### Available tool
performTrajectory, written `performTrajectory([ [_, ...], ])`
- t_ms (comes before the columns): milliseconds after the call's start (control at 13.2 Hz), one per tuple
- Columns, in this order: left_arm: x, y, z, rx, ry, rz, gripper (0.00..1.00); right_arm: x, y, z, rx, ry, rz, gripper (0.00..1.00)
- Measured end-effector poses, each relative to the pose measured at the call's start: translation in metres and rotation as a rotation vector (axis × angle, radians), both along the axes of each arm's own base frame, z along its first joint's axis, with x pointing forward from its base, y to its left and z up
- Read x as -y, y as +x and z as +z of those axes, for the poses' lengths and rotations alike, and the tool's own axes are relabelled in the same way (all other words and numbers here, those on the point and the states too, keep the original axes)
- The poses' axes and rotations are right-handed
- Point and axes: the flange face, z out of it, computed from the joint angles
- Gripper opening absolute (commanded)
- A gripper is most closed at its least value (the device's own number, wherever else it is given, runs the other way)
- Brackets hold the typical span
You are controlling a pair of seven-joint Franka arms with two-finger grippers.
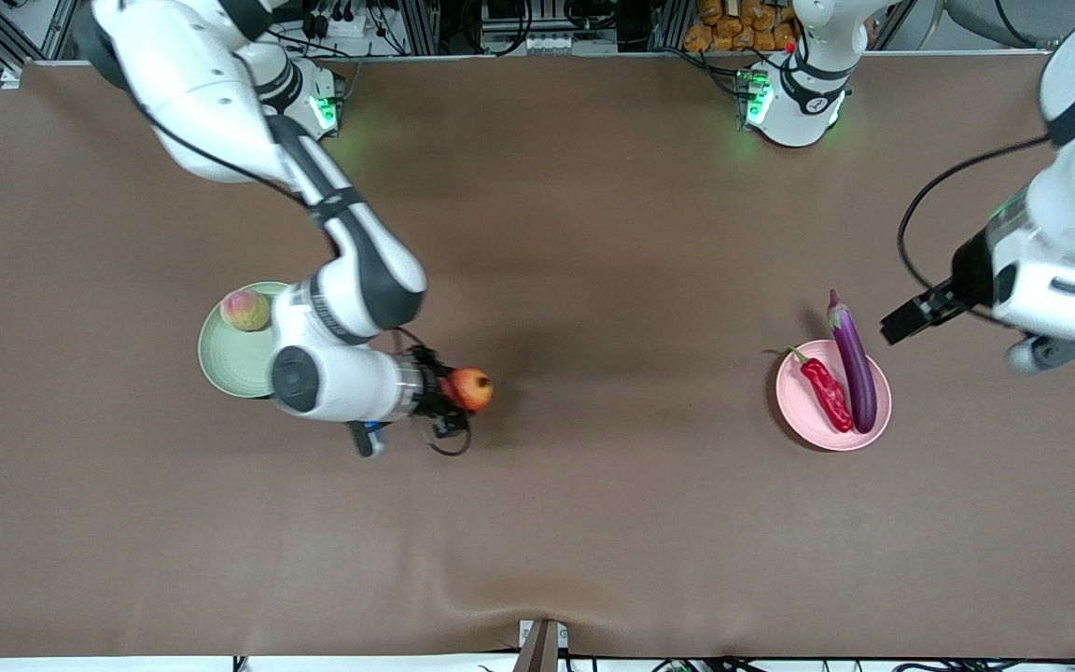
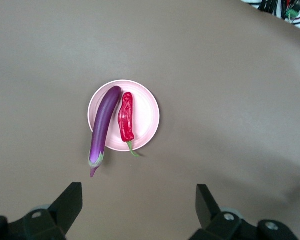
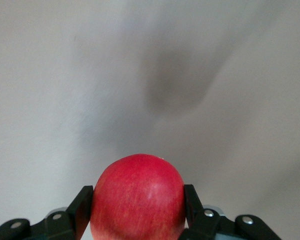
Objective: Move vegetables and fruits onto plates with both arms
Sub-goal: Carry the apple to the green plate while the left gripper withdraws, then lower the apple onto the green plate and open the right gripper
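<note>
My right gripper [image 1: 456, 392] is shut on the round red-orange apple [image 1: 473, 388], beside the pale green plate [image 1: 220, 369] on its mid-table side. In the right wrist view the apple [image 3: 137, 197] fills the gap between both fingers [image 3: 85, 205]. The peach [image 1: 244, 310] lies on the green plate's rim. On the pale pink plate [image 1: 803, 415] lie the purple eggplant [image 1: 853, 364] and the red chili [image 1: 827, 392]. The eggplant's stem end juts over the rim. My left gripper [image 1: 906, 317] hangs open and empty above the table beside that plate. The left wrist view shows plate [image 2: 147, 112], eggplant [image 2: 104, 125] and chili [image 2: 125, 117].
Brown cloth covers the whole table [image 1: 593, 233]. The right arm's forearm [image 1: 332, 378] hangs over part of the green plate. Both arm bases stand along the edge farthest from the front camera.
</note>
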Motion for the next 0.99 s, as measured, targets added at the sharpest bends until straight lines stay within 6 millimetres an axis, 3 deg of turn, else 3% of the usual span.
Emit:
performTrajectory([
  [152, -0.007, -0.013, 0.022, 0.016, 0.006, -0.031, 1.0, 0.062, -0.013, -0.004, 0.003, 0.045, 0.159, 0.0],
  [380, -0.027, -0.031, 0.05, 0.019, -0.018, -0.082, 1.0, 0.157, -0.051, -0.013, -0.007, 0.107, 0.381, 0.0],
  [683, -0.045, -0.038, 0.059, 0.019, -0.005, -0.131, 1.0, 0.268, -0.075, -0.026, 0.002, 0.132, 0.501, 0.0],
  [835, -0.045, -0.038, 0.058, 0.015, -0.004, -0.152, 1.0, 0.301, -0.077, -0.032, 0.016, 0.133, 0.516, 0.0],
  [987, -0.05, -0.037, 0.058, 0.015, 0.001, -0.181, 1.0, 0.313, -0.076, -0.04, 0.037, 0.11, 0.511, 0.0],
])
